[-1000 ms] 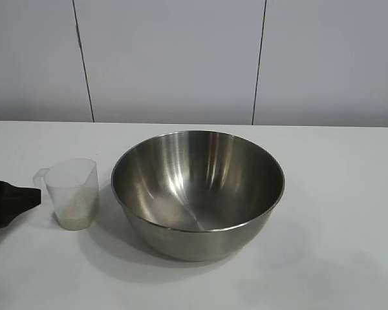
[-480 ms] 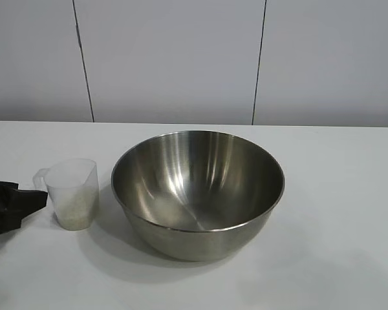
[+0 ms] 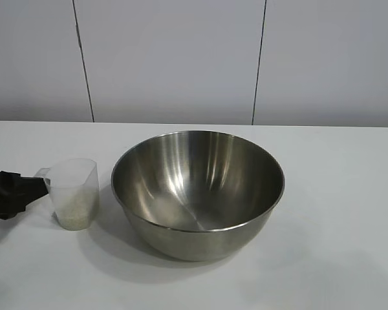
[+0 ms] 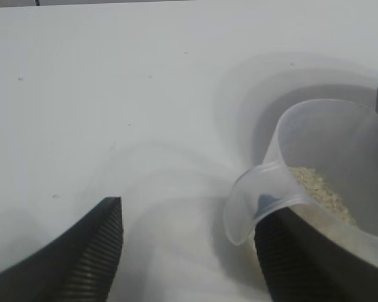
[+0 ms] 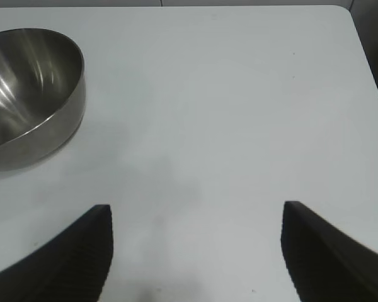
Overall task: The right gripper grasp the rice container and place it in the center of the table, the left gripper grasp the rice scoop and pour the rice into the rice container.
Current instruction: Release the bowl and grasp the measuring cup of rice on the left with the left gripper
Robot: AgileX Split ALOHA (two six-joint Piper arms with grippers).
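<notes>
- Left claw (image 3: 26, 188) is reaching in at the counter's left edge, fingers spread wide, one finger (image 4: 283, 258) lying just beside the rice scoop (image 3: 73, 193) at its side tab.
- Rice scoop is standing upright on the white counter (image 3: 336, 219), with rice (image 4: 318, 189) lying low inside.
- Rice container (image 3: 198, 190) is sitting mid-counter, just beside the scoop.
- Right claw (image 5: 195, 251) is hovering open over bare counter, well apart from the container.
- Pale panelled wall (image 3: 174, 58) is running behind.

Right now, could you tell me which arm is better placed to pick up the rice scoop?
Left. The left pincer is open beside the rice scoop, its fingers flanking the side tab. The right pincer hangs open over bare table, beyond the rice container.
</notes>
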